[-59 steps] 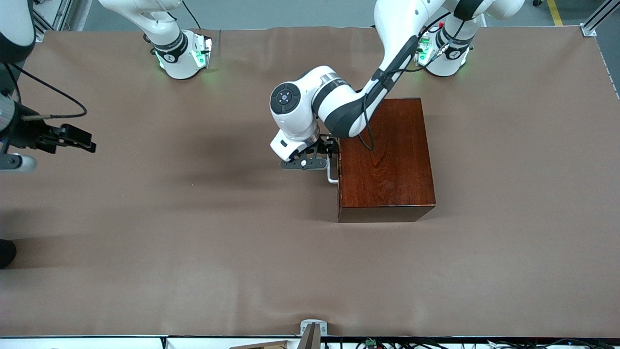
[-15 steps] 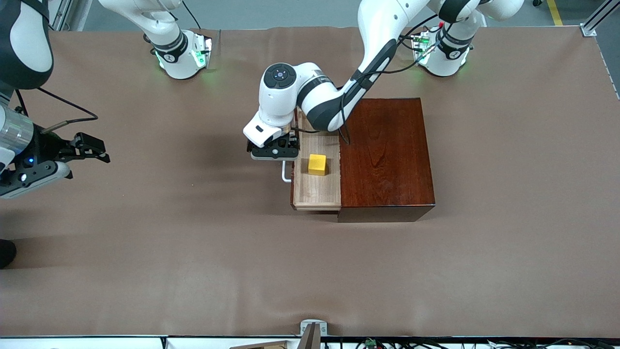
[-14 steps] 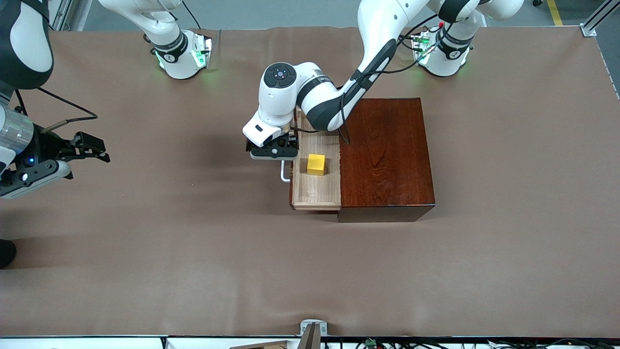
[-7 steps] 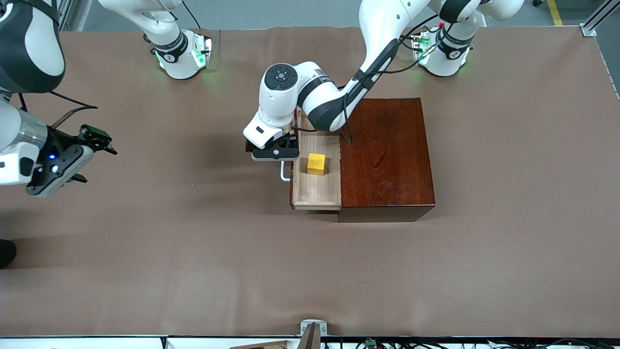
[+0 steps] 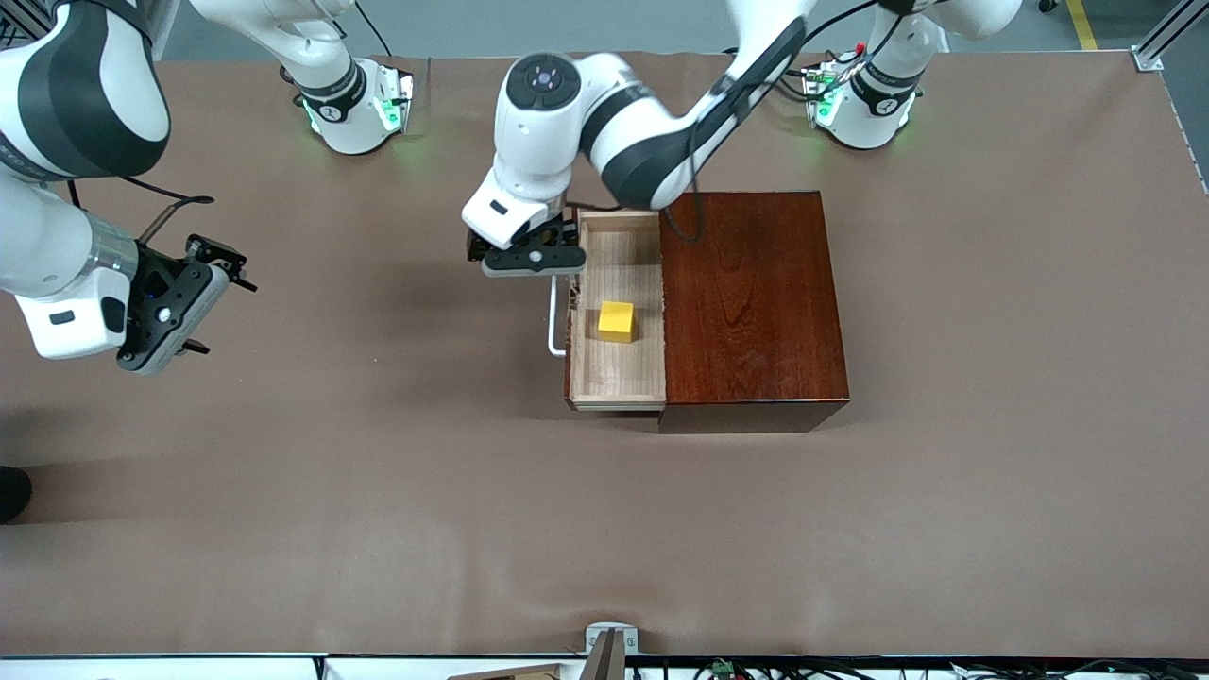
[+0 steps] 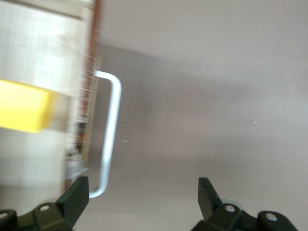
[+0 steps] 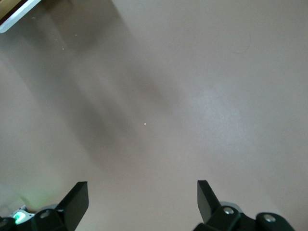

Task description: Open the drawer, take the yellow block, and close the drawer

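The drawer (image 5: 616, 378) stands pulled out of the dark reddish-brown box (image 5: 756, 302), toward the right arm's end of the table. Its white handle (image 5: 554, 321) is free. The yellow block (image 5: 617, 320) sits in the drawer's middle. My left gripper (image 5: 527, 263) is open and empty, over the table beside the drawer's corner nearest the robot bases. In the left wrist view the open left gripper (image 6: 143, 199) has the handle (image 6: 109, 130) and the blurred yellow block (image 6: 24, 106) to one side. My right gripper (image 5: 170, 316) is open and empty over bare table at the right arm's end; the right wrist view (image 7: 142, 202) shows only table under it.
The brown table cover (image 5: 378, 491) stretches around the box. The arm bases (image 5: 354, 113) (image 5: 864, 104) stand along the table's edge. A small metal bracket (image 5: 609, 637) sits at the edge nearest the front camera.
The drawer went from shut to pulled out, showing the yellow block. My left gripper has let go of the handle and lifted toward the bases. My right gripper has moved toward the drawer.
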Controlling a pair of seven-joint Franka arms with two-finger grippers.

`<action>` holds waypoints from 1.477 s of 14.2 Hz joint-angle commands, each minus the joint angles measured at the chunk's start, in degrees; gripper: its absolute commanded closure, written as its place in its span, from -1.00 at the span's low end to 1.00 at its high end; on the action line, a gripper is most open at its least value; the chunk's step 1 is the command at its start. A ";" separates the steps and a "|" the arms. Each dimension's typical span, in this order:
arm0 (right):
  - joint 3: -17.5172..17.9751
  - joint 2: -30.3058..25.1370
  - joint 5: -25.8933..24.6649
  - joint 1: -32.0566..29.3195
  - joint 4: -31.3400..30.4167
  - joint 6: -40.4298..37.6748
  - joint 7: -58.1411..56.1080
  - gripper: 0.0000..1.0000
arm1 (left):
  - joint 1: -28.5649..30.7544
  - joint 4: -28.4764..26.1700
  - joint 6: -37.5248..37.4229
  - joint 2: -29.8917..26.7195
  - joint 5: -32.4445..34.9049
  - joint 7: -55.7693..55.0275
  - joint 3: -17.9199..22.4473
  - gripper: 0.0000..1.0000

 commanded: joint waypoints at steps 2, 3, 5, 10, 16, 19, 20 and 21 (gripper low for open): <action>-0.18 -1.35 0.46 2.82 -2.43 1.22 -3.74 -1.00 | 6.14 -1.50 -13.65 -9.79 -0.23 1.32 0.13 -1.00; -0.18 -1.35 0.46 4.22 -2.43 2.10 -4.80 -1.00 | 8.51 -2.28 -16.99 -12.69 -0.23 4.11 0.13 -1.00; -0.27 -1.26 0.46 7.47 -2.43 2.63 -5.07 -1.00 | 13.16 -3.08 -25.33 -16.48 -0.23 14.02 0.22 -1.00; -0.27 -0.29 0.46 15.47 -1.99 6.32 -8.76 -1.00 | 28.44 -7.28 -31.18 -24.74 -0.66 33.63 -0.04 -1.00; -0.09 8.74 4.83 23.83 1.25 11.60 -8.49 -1.00 | 42.61 -15.01 -30.92 -32.04 -0.93 43.67 -0.39 -1.00; -0.09 14.46 6.88 26.99 6.61 11.69 -8.24 -1.00 | 46.57 -17.40 -30.30 -34.07 -1.02 46.67 -0.39 -1.00; -0.09 15.52 6.70 28.57 7.67 12.12 -7.80 -1.00 | 47.89 -17.49 -29.86 -34.07 -1.10 50.33 -0.39 -1.00; -0.09 16.49 6.61 30.41 8.11 13.95 -7.36 -1.00 | 49.04 -17.58 -29.16 -33.98 -1.54 55.42 -0.39 -1.00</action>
